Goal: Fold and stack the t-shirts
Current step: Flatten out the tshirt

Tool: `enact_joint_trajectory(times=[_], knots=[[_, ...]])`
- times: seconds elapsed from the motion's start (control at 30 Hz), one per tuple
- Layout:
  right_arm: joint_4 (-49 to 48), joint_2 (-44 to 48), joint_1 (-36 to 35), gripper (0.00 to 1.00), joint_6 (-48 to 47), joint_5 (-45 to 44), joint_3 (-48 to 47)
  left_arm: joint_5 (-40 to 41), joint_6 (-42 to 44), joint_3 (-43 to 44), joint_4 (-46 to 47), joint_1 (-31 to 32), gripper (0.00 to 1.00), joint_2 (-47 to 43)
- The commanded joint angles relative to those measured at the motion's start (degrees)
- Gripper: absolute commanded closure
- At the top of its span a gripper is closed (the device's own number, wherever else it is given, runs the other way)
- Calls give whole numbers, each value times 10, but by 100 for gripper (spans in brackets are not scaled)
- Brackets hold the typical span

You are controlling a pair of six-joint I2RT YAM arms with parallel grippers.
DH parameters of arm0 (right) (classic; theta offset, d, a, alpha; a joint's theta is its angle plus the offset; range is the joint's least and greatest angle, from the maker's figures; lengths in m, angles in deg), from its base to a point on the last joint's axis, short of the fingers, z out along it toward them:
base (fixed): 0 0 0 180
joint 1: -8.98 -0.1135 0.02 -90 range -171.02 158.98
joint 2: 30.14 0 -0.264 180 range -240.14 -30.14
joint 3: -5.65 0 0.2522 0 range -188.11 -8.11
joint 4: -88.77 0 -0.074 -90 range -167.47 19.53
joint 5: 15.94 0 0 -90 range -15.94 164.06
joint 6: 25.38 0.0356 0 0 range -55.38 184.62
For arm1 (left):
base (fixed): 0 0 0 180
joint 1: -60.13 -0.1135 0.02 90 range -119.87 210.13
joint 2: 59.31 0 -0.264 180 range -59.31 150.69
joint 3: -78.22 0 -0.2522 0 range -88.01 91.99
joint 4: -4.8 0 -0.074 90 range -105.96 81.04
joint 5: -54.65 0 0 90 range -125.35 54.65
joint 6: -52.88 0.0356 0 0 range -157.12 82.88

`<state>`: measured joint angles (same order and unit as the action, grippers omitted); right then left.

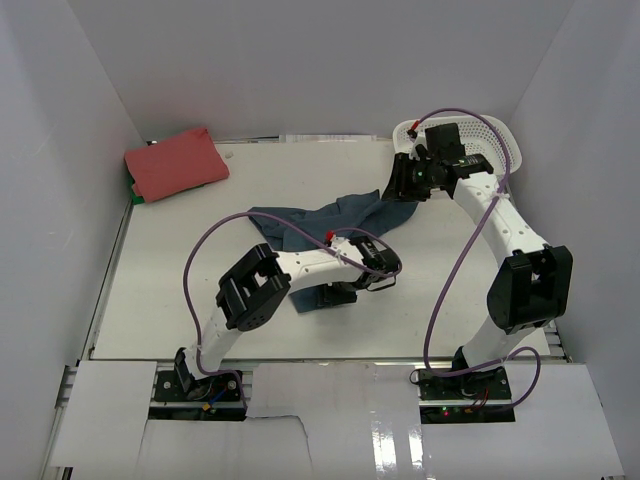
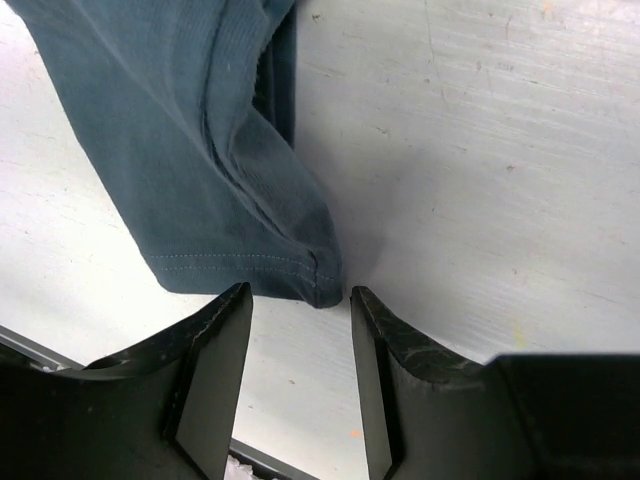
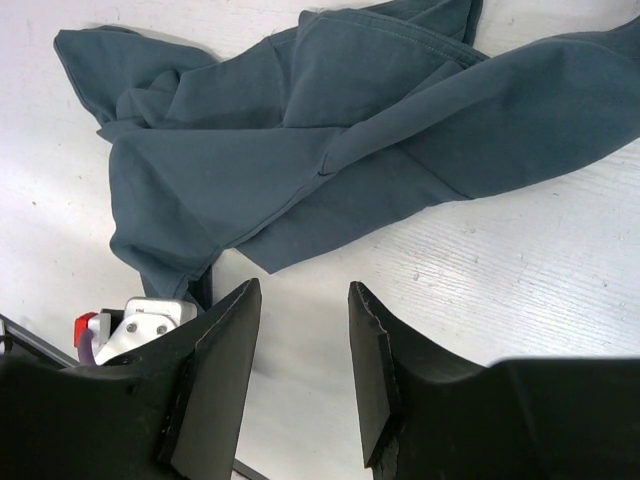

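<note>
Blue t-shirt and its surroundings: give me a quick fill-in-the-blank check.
The crumpled t-shirt mid-table is dark ____.
The folded red t-shirt lies at the far ____ corner of the table.
The jaws of the right gripper are ____, nothing between them.
The white basket sits at the far ____ corner.
Missing: blue; left; open; right.
</note>
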<state>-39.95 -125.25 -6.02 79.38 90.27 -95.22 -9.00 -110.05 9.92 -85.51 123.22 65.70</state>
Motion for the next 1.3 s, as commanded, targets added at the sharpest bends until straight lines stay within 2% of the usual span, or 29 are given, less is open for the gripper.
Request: enact_joint_trajectory(times=[0.0, 0.37, 0.47, 0.6, 0.7, 0.73, 0.83, 0.87, 1.0, 1.1, 1.2, 1.27], knots=[[2, 22, 2, 53, -7, 0, -6, 4, -39, -3, -39, 4, 45, -18], [3, 35, 5, 53, -11, 3, 3, 30, -35, -1, -30, 2, 48, -6], [3, 37, 7, 53, -11, 4, 4, 27, -34, -7, -25, 0, 57, -8], [3, 40, 8, 53, -11, 5, 5, 14, -21, -19, -2, 0, 80, -13], [4, 41, 9, 53, -11, 6, 5, 8, -15, -27, 7, -1, 82, -10], [5, 42, 9, 53, -12, 6, 5, 6, -13, -30, 9, 0, 88, -9], [6, 46, 11, 53, -13, 5, 5, -2, -10, -34, 13, -1, 94, -6], [7, 47, 13, 53, -14, 5, 5, -4, -8, -36, 15, -1, 100, -7], [8, 49, 14, 53, -16, 5, 9, -6, -6, -38, 12, -2, 100, -22], [8, 48, 15, 53, -19, 1, 13, -1, -3, -27, -4, -2, 100, -60], [8, 48, 21, 53, -20, -10, 24, 13, -6, -44, -7, -14, 100, -143], [6, 47, 29, 53, -18, -11, 26, 13, 15, -78, 8, -28, 100, -229]])
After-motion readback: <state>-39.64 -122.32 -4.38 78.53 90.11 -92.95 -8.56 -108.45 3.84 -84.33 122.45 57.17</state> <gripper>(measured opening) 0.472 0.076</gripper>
